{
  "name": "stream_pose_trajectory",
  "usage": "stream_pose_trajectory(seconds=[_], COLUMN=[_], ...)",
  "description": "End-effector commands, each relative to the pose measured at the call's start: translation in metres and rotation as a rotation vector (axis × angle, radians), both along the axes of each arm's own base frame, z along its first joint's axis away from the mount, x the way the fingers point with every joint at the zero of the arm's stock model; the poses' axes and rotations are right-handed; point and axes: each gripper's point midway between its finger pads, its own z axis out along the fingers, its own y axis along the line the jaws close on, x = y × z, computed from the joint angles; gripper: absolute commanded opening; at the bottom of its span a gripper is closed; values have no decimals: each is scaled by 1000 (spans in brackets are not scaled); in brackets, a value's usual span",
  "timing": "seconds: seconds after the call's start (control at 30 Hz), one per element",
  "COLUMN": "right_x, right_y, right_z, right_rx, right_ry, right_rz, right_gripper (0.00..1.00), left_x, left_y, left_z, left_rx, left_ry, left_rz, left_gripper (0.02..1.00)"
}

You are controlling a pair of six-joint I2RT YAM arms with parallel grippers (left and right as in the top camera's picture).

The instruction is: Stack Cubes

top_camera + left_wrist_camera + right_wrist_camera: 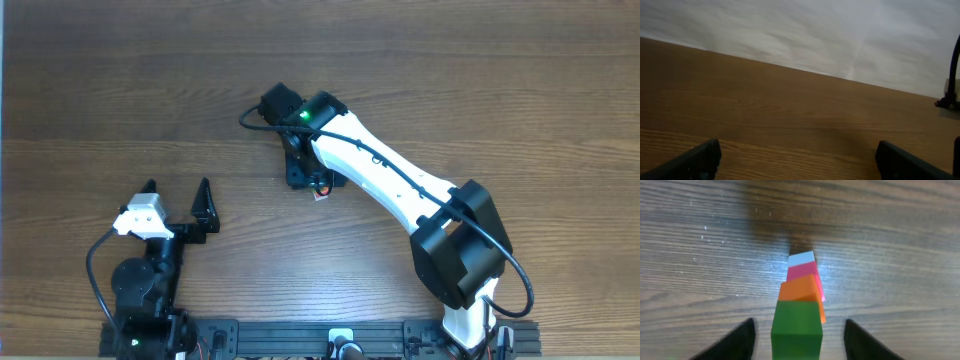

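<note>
A stack of cubes stands on the wooden table [700, 255]: a green cube [796, 327] on top, an orange cube [799, 291] under it, then a pink cube [802, 271], and a light blue cube [801, 259] at the bottom. My right gripper [797, 325] hangs over the stack, open, with one finger on each side of the green cube and not touching it. In the top view the right gripper [300, 168] is at the table's middle and covers most of the stack. My left gripper [178, 190] rests open near the left, nothing between its fingers [702, 159].
Bare wooden tabletop [500, 90] lies all around the stack. A pale wall [815, 30] rises beyond the table's far edge in the left wrist view, and a dark part of the right arm [951, 97] shows at its side.
</note>
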Motion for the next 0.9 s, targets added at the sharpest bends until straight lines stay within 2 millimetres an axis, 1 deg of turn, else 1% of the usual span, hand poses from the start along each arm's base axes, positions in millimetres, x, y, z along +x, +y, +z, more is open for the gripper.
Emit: stream_pose_trajectory(seconds=[0.03,0.1,0.2,0.3,0.4,0.47,0.53,0.6,0.73,0.9], right_x=[2,5,13,27,42,52,63,74,88,96], right_y=[-2,-1,2,5,-1,-5,-10,-14,-19,-17], right_z=[12,16,28,43,52,53,50,43,26,-3], right_rx=[8,16,35,61,62,59,59,62,56,38], right_ry=[-33,-43,-67,-105,-117,-112,-104,-91,-66,-33], right_rz=[0,8,23,49,38,30,26,17,19,31], right_gripper=[702,730,746,787,790,794,794,792,785,776], left_x=[0,0,0,0,0,0,0,0,0,0], left_y=[-1,-1,-1,-1,-1,-1,-1,-1,-1,-1], left_z=[0,0,0,0,0,0,0,0,0,0], left_rx=[-12,-12,-12,-12,-12,-12,-12,-12,-12,-12], left_ry=[-5,-4,-4,-4,-4,-4,-4,-4,-4,-4], left_rz=[-7,-7,-7,-7,-7,-7,-7,-7,-7,-7], left_gripper=[1000,998,998,998,1000,1000,1000,1000,1000,1000])
